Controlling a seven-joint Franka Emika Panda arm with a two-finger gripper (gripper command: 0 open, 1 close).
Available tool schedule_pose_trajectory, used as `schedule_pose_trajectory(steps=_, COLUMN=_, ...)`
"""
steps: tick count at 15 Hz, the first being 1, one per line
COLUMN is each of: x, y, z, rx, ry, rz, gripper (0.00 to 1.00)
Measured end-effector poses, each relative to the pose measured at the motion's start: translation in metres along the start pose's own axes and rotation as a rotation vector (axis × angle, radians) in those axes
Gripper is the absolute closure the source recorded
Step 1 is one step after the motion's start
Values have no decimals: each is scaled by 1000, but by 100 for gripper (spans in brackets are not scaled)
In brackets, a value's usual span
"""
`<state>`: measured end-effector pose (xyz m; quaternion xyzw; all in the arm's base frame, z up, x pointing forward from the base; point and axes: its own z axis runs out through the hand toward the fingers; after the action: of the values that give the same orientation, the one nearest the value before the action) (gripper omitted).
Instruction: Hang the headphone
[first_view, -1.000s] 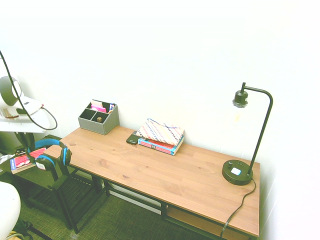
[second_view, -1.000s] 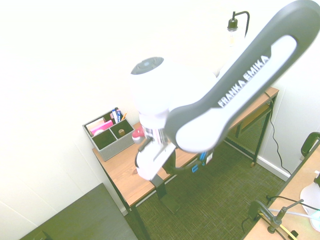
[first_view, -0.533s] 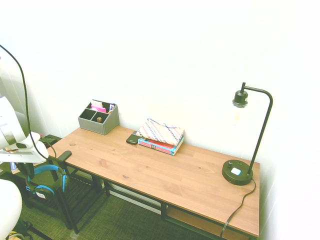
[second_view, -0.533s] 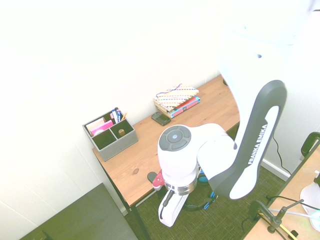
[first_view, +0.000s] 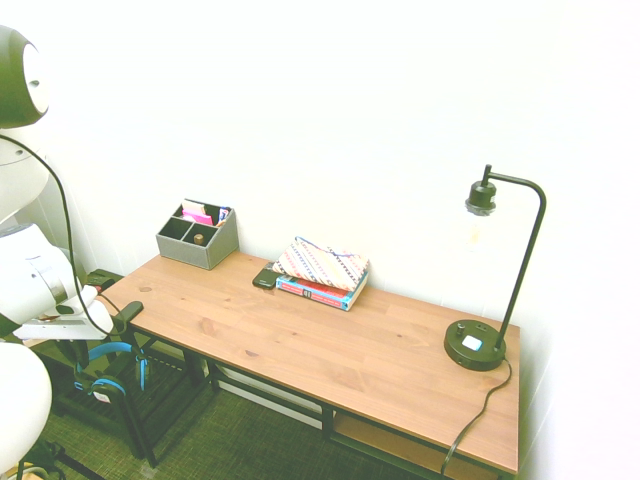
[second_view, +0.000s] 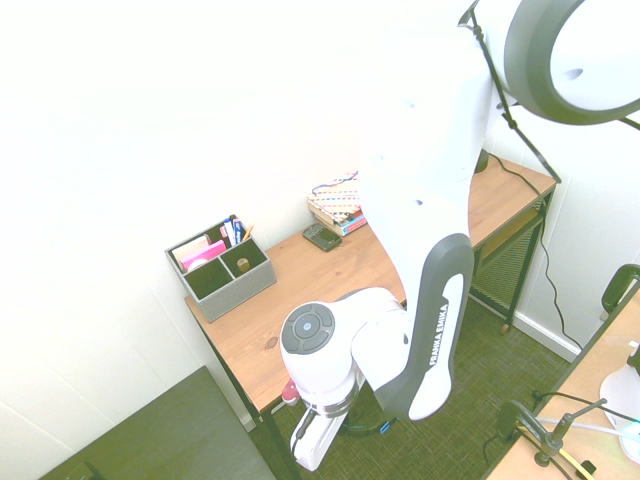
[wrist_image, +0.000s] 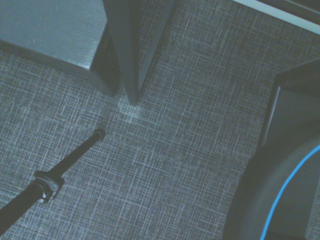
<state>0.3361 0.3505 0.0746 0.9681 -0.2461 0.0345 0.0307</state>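
- First exterior view: gripper (first_view: 80, 358) at lower left, fingers together, clamped on the headphones (first_view: 103, 386), which hang beside the near-left end of the desk (first_view: 230, 320). Organizer (first_view: 198, 240) left of center, books (first_view: 318, 290) mid-frame, lamp (first_view: 476, 345) right.
- Second exterior view: headphones partly hidden behind the arm (second_view: 400, 330), bottom center; blue bit visible.
- Wrist view: dark curve with blue edging, lower right, over carpet (wrist_image: 165, 165).
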Motion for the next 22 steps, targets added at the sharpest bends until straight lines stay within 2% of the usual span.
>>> schedule_pose_trajectory(steps=7, x=0, y=-7, z=-2, rx=-7, ry=-27, rz=-3, gripper=0)
schedule_pose_trajectory(steps=11, x=10, y=-16, z=-25, rx=16, ry=-29, rz=3, gripper=0)
schedule_pose_trajectory(steps=13, x=34, y=-19, z=-60, rx=17, ry=-23, rz=-16, gripper=0)
schedule_pose_trajectory(steps=16, x=114, y=-1, z=-145, rx=54, ry=-14, rz=-65, gripper=0)
schedule_pose_trajectory(steps=20, x=214, y=75, z=-256, rx=89, ry=3, rz=-43, gripper=0)
schedule_pose_trajectory(steps=22, x=243, y=117, z=-282, rx=91, ry=8, rz=-4, gripper=0)
